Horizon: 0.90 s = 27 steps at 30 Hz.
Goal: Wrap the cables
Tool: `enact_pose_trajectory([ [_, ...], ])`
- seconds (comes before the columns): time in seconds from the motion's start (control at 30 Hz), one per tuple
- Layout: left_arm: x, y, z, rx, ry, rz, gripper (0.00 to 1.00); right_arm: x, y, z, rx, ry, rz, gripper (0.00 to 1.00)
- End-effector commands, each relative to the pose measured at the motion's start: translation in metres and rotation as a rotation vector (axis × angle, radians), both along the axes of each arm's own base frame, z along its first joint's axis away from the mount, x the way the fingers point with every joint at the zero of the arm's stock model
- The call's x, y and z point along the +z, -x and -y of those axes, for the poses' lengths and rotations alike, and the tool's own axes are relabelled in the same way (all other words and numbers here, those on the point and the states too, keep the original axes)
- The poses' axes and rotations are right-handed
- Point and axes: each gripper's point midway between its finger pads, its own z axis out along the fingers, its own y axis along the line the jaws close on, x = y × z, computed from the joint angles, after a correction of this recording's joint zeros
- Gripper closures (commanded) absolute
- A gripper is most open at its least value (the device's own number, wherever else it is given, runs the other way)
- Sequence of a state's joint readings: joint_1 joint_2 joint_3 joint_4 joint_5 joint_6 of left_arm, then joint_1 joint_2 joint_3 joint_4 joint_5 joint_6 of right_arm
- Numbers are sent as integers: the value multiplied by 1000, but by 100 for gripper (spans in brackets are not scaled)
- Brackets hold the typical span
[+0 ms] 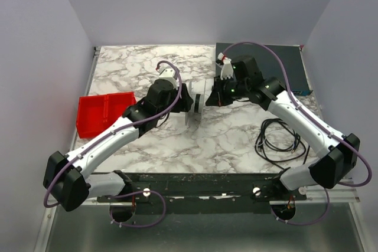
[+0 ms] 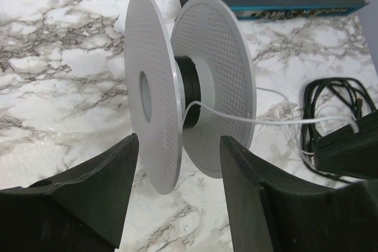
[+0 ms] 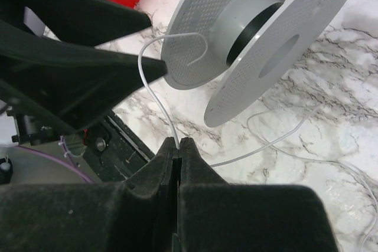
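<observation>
Spool [image 1: 194, 105] at centre, bin [image 1: 97, 116] at left, cable coil [image 1: 266, 140] front right, box [image 1: 277, 69] back right, thin cable [image 2: 277, 120] from spool into right gripper [image 3: 179, 143].

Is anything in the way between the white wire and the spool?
Nothing visible. The right gripper pinches the wire near the spool, its loose end curling by the hub. The left gripper sits beside the wire, not across it.

Closed in on three sides by plain, pale lilac-grey walls: back wall [image 1: 201, 4], left wall [image 1: 35, 57], right wall [image 1: 348, 28]. Floored with a white tabletop [image 1: 147, 63] veined in grey like marble. Edged along the near side by a black rail [image 1: 201, 184], with dull grey metal sheet [image 1: 201, 231] below. Lit softly and evenly from above.
</observation>
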<state>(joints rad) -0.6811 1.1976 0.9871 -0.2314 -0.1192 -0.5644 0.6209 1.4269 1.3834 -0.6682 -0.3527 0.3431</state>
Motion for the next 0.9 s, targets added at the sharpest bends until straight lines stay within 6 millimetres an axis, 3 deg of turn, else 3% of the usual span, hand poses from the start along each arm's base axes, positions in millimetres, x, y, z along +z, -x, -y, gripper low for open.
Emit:
enact_pose_trajectory([
  [0.0,-23,3,10,-35,-33,8,42,-1,-10,-5,-13,-23,4,99],
  [0.47,-47,-11,12,12,-136,-8,44,-4,-19,-11,-15,-56,-29,99],
  [0.87,-64,-11,14,27,-246,-19,47,-5,-21,-12,-16,-68,-39,99],
])
